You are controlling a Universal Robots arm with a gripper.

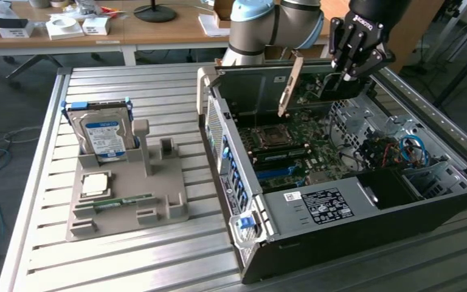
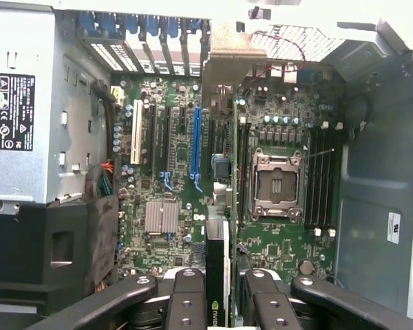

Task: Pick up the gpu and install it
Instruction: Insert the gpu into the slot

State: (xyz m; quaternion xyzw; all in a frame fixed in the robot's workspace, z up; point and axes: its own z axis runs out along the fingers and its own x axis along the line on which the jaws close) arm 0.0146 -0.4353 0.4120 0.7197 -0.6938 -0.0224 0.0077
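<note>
1. My gripper (image 1: 349,72) is clamped tight on the graphics card (image 1: 318,88), upper right of frame — hanging above the open computer case (image 1: 339,243).
2. Install step, I'd say — card edge needs lining up over the blue slot (image 2: 195,141).

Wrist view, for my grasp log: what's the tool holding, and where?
The gpu, clamped by the tool at its upper edge, away from the bracket.

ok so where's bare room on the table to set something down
The table is bare on the near side of the grey holder, on its far side, and in the narrow strip between it and the computer case. Inside the case is crowded: the claw holds the gpu over the board.
</note>
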